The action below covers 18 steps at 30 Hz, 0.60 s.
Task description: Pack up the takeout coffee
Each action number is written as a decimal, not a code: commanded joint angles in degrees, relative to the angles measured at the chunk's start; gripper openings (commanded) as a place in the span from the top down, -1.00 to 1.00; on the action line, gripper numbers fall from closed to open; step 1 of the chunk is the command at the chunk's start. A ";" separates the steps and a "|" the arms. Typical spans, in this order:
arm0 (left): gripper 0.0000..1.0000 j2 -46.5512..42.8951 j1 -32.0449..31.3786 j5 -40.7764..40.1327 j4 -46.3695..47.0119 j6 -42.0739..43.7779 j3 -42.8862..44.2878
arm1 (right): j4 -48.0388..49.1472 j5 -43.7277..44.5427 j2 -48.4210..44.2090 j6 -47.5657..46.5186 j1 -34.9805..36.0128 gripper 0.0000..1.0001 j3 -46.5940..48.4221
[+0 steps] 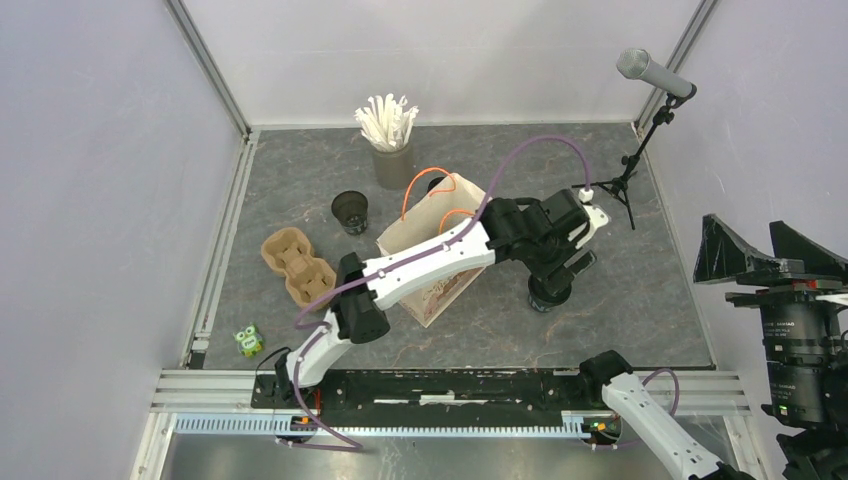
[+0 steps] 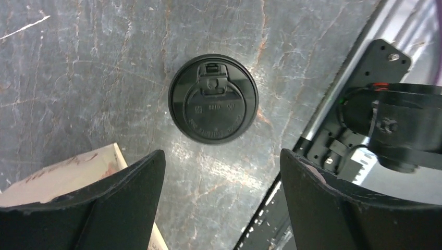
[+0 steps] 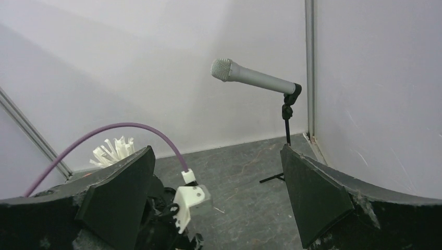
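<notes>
Takeout coffee unpacked: lidded cup [image 2: 212, 99] on the surface [image 1: 650, 300] beside the paper bag [image 1: 412, 238], below the open, empty left tool [image 2: 220, 156]; unlidded cup [image 1: 350, 210] left of the bag; right tool [image 3: 216, 151] open, empty.

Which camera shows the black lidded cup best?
The left wrist view: it looks straight down on the lidded cup, its whole lid sharp and unobstructed. The top external view shows it mostly hidden under the left arm. The right wrist view misses it.

left arm [image 1: 430, 258] white shells, black joints; purple cable [image 3: 120, 124]; matte black fingers [image 2: 120, 203]
</notes>
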 commanded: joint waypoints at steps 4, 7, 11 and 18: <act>-0.89 5.62 -0.60 -2.52 6.72 8.32 0.79 | -3.22 -0.85 2.96 -1.25 -0.35 -0.96 2.01; -0.92 6.87 -0.60 -2.44 8.08 9.00 0.43 | -3.44 -1.08 3.24 -1.83 -0.29 -0.96 1.87; -0.96 7.71 -0.55 -0.54 8.81 9.17 -0.02 | -3.72 -0.85 3.86 -2.70 -0.39 -0.96 1.82; -0.99 9.03 -0.58 -0.64 9.29 9.47 -0.79 | -3.51 -0.19 4.15 -3.35 -0.35 -0.96 1.86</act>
